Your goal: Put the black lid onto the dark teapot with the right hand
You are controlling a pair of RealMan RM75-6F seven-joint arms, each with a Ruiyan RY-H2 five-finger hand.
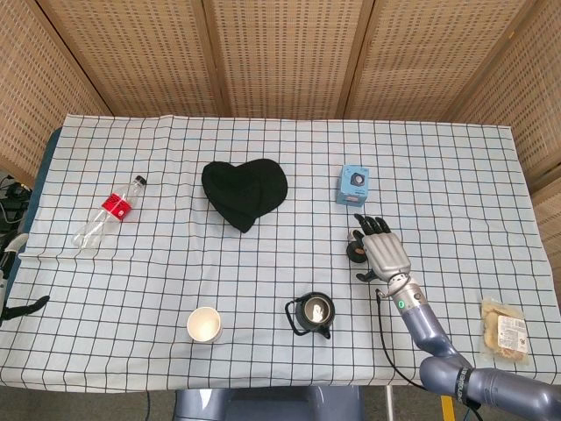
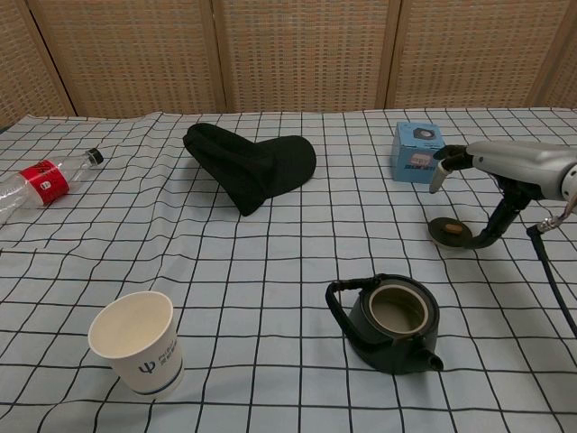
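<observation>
The dark teapot [image 1: 313, 313] [image 2: 390, 324] stands near the table's front edge without a lid, handle to the left. The small round black lid [image 1: 354, 250] [image 2: 448, 232] lies flat on the checked cloth behind and to the right of it. My right hand [image 1: 381, 250] [image 2: 505, 171] hovers just over the lid's right side, fingers spread and holding nothing; the thumb reaches down beside the lid. In the head view the hand covers part of the lid. My left hand [image 1: 24, 306] is only a dark tip at the left edge.
A blue box [image 1: 352, 185] stands behind the lid. A black cap [image 1: 244, 191] lies mid-table, a plastic bottle [image 1: 109, 211] at the left, a paper cup [image 1: 203, 324] at the front left. A wrapped snack [image 1: 507, 328] lies at the right edge.
</observation>
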